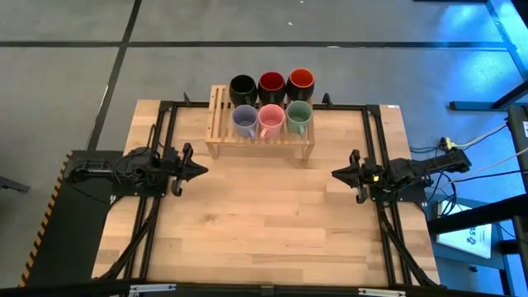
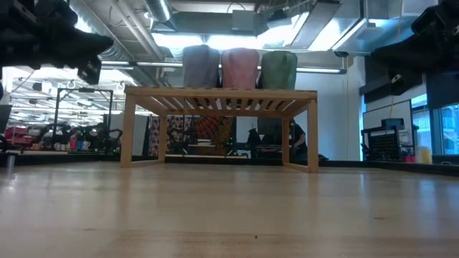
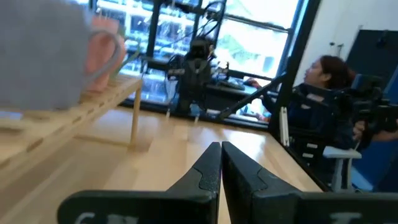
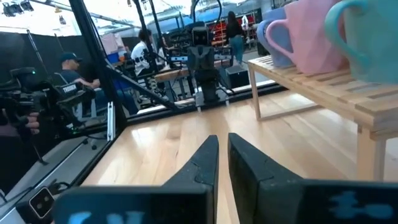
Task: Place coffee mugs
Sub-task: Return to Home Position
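Observation:
Six mugs stand in two rows on the slatted wooden rack (image 1: 260, 136) at the table's far middle. The near row holds the lavender mug (image 1: 244, 121), the pink mug (image 1: 271, 120) and the green mug (image 1: 299, 117). Along the rack's far edge are the all-black mug (image 1: 242, 87), the dark mug with red inside (image 1: 271, 84) and the dark mug with orange-red inside (image 1: 300, 82). The low view shows only the lavender mug (image 2: 201, 66), pink mug (image 2: 239, 68) and green mug (image 2: 278, 69). My left gripper (image 1: 202, 171) is shut and hovers left of the rack. My right gripper (image 1: 337, 173), also shut, hovers to its right.
Bare wooden tabletop (image 1: 264, 223) stretches between the two arms and toward the near edge. The rack stands on legs (image 2: 128, 129) with open space beneath it. A seated person (image 3: 323, 74) and other people (image 4: 68, 68) are in the room beyond the table.

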Motion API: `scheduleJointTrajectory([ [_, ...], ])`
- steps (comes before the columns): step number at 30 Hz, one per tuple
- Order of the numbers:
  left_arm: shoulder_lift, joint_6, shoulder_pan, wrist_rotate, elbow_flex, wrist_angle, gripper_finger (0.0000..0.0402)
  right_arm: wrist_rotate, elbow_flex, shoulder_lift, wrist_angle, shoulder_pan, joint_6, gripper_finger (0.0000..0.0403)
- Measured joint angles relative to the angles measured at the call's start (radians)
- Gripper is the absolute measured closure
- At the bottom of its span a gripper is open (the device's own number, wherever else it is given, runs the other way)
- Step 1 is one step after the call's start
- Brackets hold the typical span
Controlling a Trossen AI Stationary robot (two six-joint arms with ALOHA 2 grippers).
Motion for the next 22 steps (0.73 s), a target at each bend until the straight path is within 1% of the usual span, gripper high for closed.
scheduleJointTrajectory([
  [2,0.0,-0.017,0.0,-0.013,0.0,-0.004,0.0395,0.0,0.0,0.003,0.0,0.0,0.0,0.0379],
  [22,0.004,-0.02,0.0,-0.014,0.0,0.001,0.0395,0.0,0.0,0.004,-0.002,0.0,0.0,0.0379],
])
